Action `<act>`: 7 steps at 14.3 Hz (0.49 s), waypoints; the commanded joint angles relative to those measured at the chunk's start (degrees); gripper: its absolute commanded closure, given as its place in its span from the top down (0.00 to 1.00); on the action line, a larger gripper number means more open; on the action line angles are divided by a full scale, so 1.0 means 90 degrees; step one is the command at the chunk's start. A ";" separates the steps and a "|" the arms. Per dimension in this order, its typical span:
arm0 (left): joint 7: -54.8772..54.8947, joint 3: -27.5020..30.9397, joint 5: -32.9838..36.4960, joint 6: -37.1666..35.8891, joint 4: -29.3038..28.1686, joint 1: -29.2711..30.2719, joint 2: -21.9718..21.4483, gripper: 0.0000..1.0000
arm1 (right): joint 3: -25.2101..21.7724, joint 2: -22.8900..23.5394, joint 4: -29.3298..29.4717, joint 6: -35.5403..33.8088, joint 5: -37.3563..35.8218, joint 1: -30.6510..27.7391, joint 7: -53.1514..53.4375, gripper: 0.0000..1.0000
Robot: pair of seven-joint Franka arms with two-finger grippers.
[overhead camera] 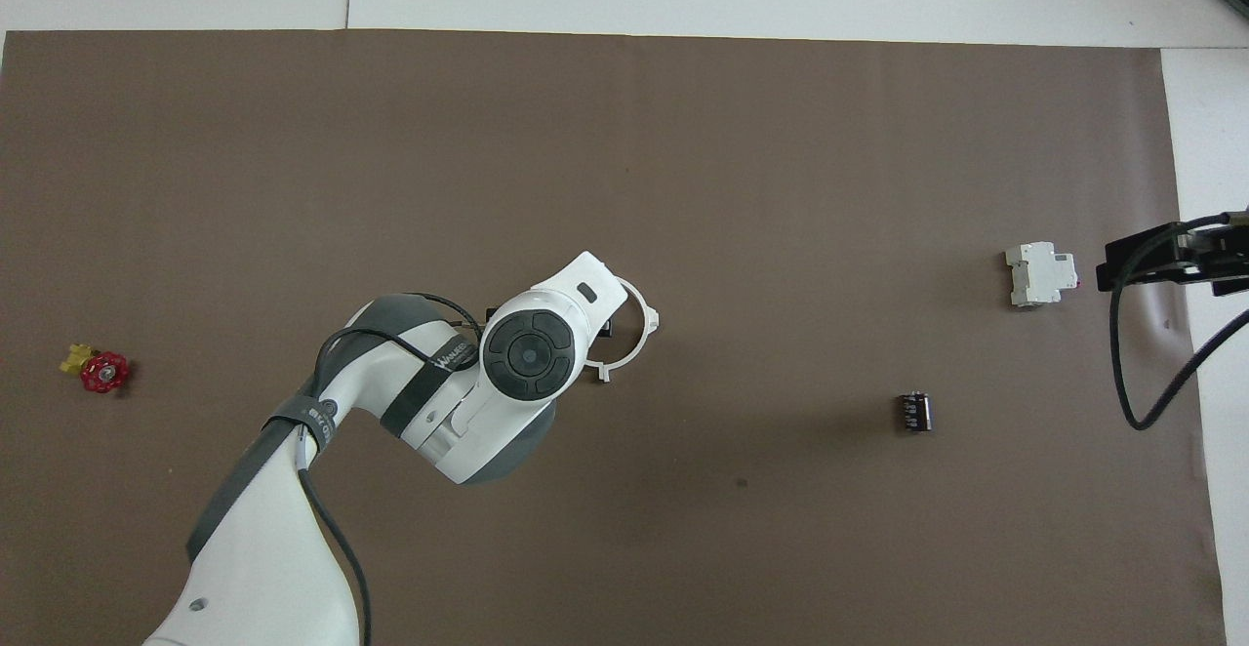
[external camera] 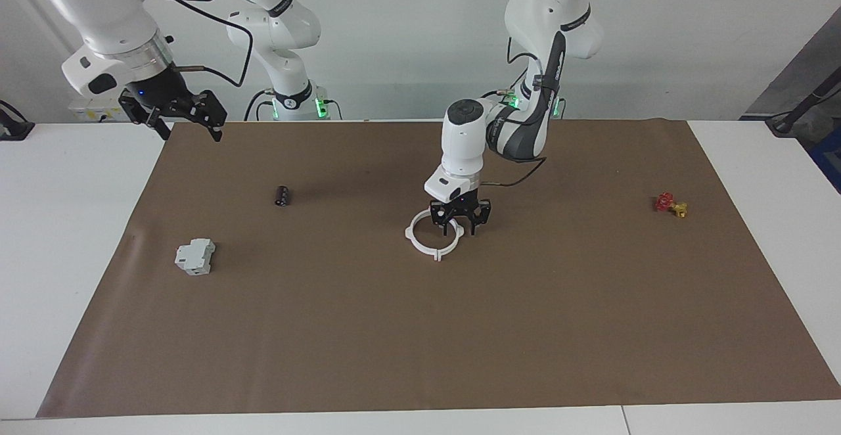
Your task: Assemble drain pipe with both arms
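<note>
The drain pipe [external camera: 414, 242] lies on the brown mat [external camera: 420, 330] as one closed white ring with protruding tabs, near the table's middle. My left gripper [external camera: 459, 230] hangs just over the ring's edge that faces the left arm's end, fingers spread and holding nothing. In the overhead view the left wrist covers that gripper and part of the ring [overhead camera: 641, 334]. My right gripper [external camera: 189, 131] is open and empty, raised over the mat's corner at the right arm's end, where the arm waits; it also shows at the edge of the overhead view [overhead camera: 1142, 261].
A grey-white boxy block [external camera: 195, 256] and a small dark cylinder [external camera: 282, 196] lie on the mat toward the right arm's end. A red and yellow valve [external camera: 670, 204] lies toward the left arm's end.
</note>
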 commanded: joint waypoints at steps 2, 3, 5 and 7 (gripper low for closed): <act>-0.0136 0.0096 0.0127 0.0136 -0.0059 -0.0118 0.0014 1.00 | 0.0012 -0.0011 -0.0029 0.0098 0.0010 -0.0013 0.0064 1.00; -0.0135 0.0096 0.0127 0.0107 -0.0059 -0.0118 0.0014 1.00 | 0.0012 -0.0011 -0.0029 0.0107 0.0010 -0.0013 0.0064 1.00; -0.0145 0.0096 0.0127 0.0000 0.0009 -0.0118 0.0004 1.00 | 0.0012 -0.0011 -0.0019 0.0107 0.0010 -0.0013 0.0064 1.00; -0.0136 0.0125 0.0117 -0.0234 0.0039 -0.0030 -0.0151 1.00 | 0.0012 -0.0011 -0.0019 0.0107 0.0010 -0.0013 0.0054 1.00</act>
